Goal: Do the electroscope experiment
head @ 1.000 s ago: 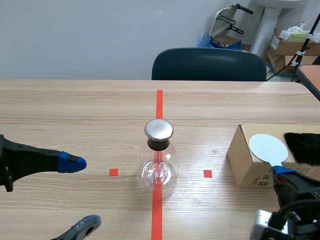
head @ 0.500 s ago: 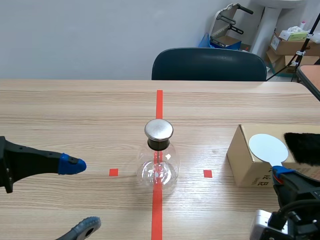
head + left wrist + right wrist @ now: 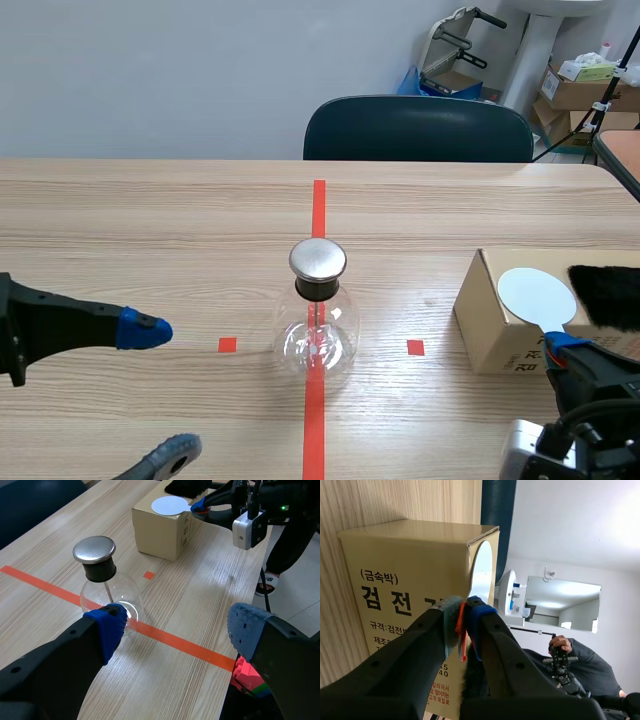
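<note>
Holding the white disc, electroscope to the left

Your right fingers pinch narrow on the disc's orange handle; it lies flat on the box, blade pointing far. The electroscope stands upright mid-bench, left of them, axis vertical, cap up. Your left fingers gape wide, near-left of it.

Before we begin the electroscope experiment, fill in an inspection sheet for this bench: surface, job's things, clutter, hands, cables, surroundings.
Surface: wooden table, orange-red tape marks.
Job's things: glass flask with metal cap upright on the centre line; box carrying a white disc and black fur.
Clutter: coloured blocks past the table's edge.
Hands: left hand open, apart from the flask; right hand shut on the disc's orange handle.
Cables: black leads looped at the right arm's wrist.
Surroundings: dark chair across the table; cartons in the corner.
</note>
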